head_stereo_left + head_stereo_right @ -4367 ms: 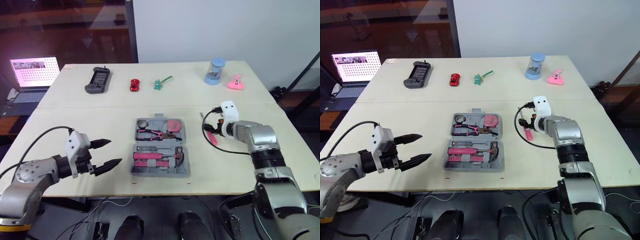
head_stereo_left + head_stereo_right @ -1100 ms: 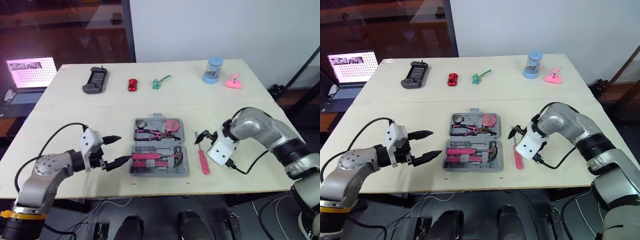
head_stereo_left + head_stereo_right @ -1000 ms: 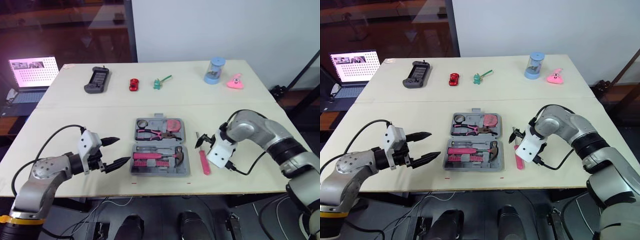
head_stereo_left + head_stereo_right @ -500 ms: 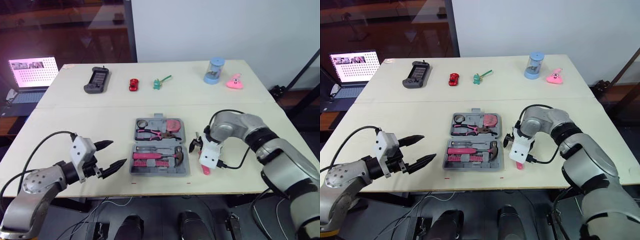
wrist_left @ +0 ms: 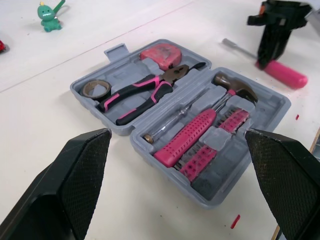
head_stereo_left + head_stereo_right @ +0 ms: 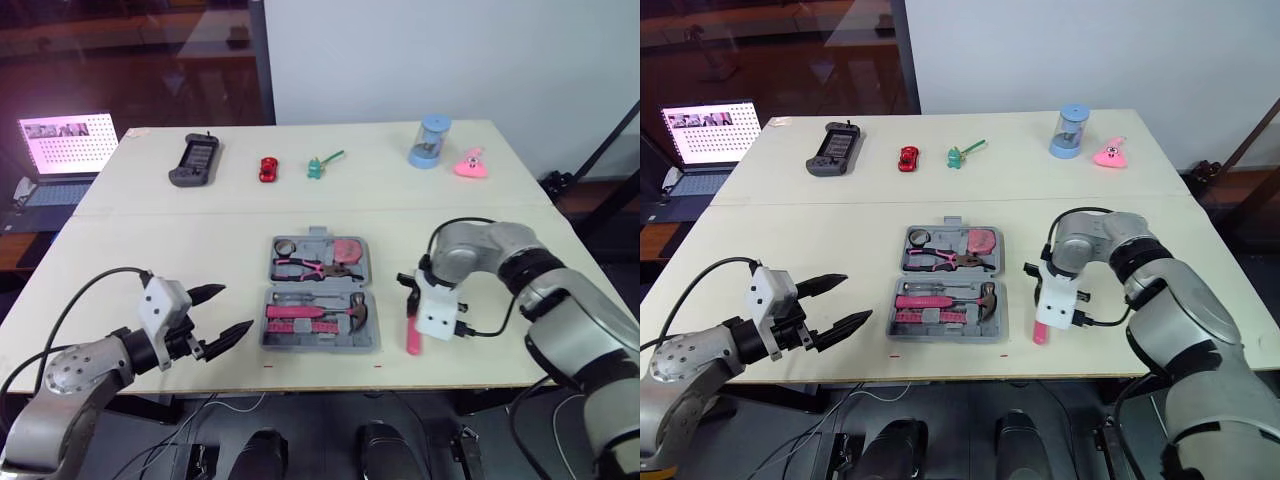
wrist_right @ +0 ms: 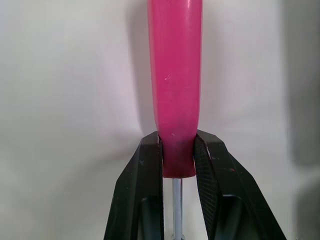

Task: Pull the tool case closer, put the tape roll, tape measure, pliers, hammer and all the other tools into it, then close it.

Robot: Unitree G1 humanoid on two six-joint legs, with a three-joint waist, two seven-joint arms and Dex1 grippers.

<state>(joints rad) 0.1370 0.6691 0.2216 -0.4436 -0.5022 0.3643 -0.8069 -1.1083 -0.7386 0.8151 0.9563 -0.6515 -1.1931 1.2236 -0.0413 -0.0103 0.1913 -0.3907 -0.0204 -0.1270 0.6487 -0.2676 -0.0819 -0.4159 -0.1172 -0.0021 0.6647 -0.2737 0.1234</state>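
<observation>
The tool case lies open and flat on the pale, matt table, near the front edge and roughly midway between the two arms. It is a grey moulded plastic shell in two hinged halves with shaped pockets. The far half holds the tape roll, a thin dull ring, then the pliers with black-and-pink grips and dark metal jaws, and the rounded pink tape measure in the corner. The near half holds the hammer, with its dark steel head, and a cased screwdriver whose thin handle is clear. Just to the right of the case, apart from it, the right gripper pinches the loose screwdriver. Its black fingers press on both sides of the smooth, glossy pink handle at its shaft end, and a thin steel shaft runs back between them. Whether the handle touches the table cannot be told. The left gripper hovers to the left of the case, spread wide and holding nothing. Its tapered black pads have a fine knurled texture and point toward the case.
</observation>
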